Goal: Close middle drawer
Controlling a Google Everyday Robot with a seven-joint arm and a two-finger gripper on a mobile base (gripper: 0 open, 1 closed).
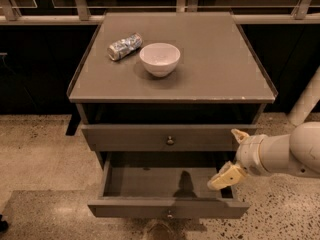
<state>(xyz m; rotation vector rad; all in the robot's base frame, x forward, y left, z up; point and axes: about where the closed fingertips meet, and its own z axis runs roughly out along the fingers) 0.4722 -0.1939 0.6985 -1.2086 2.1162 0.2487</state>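
The middle drawer (pixel 167 208) is a grey-brown drawer with a slim front and a small round knob (pixel 170 215). It is pulled far out and its inside is empty. My gripper (pixel 230 158) hangs at the drawer's right side, over its right wall and behind the front panel. It is open and holds nothing. One tan finger (pixel 226 177) points down into the drawer and the other finger (pixel 239 134) sits by the drawer above. I cannot tell whether the lower finger touches the drawer.
The drawer above (pixel 169 138) sits nearly flush. On the cabinet top (pixel 215 69) stand a white bowl (pixel 160 58) and a crushed can (pixel 124 46). The cabinet stands on speckled floor (pixel 40 159), with a dark wall and rail behind it.
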